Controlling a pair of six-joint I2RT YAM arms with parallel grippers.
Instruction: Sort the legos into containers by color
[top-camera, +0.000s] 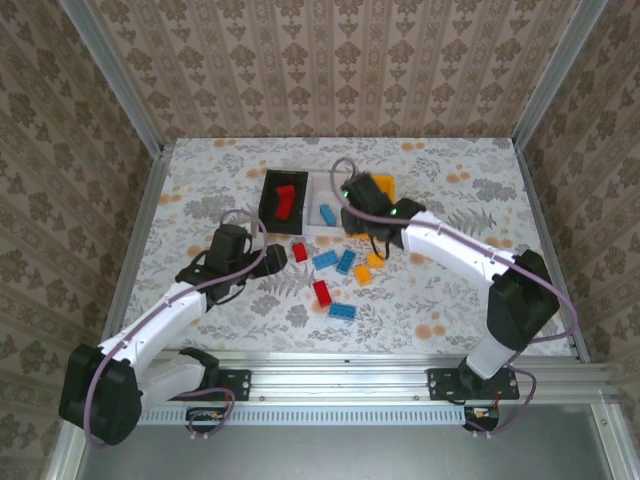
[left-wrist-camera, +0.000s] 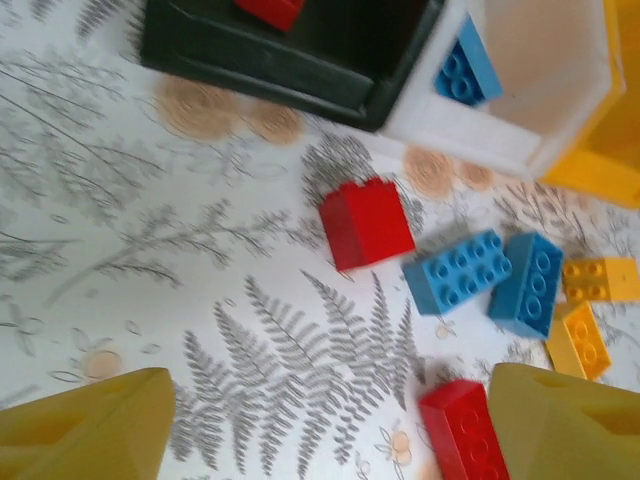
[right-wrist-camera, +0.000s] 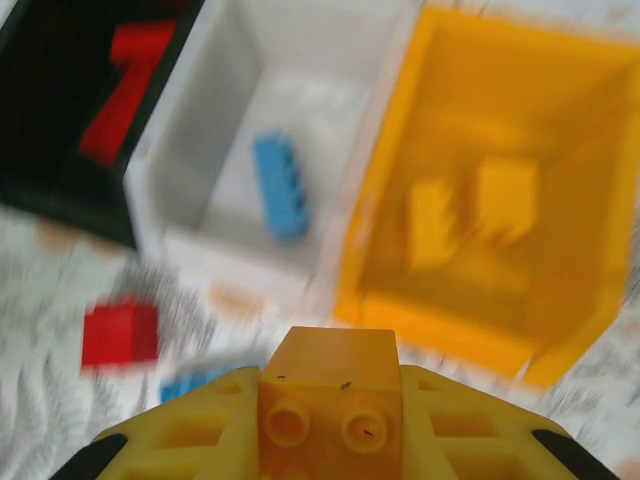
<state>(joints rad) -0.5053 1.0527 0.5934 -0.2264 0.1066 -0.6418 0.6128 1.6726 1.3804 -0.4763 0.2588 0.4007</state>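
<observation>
Bottom centre: right pincer (right-wrist-camera: 325, 440) clenched on orange brick (right-wrist-camera: 328, 385), short of orange bin (right-wrist-camera: 380, 220) at upper right, probably lining up the colour-matched drop. The left pincer (left-wrist-camera: 330, 430) is spread and empty over bench (left-wrist-camera: 150, 250), with red brick (left-wrist-camera: 462, 432) at lower right.

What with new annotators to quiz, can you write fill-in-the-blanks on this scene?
The right gripper is shut on an ___ lego.
The white bin holds one ___ lego.
The black bin holds ___ legos.
The left gripper stands ___.
Missing: orange, blue, red, open.
</observation>
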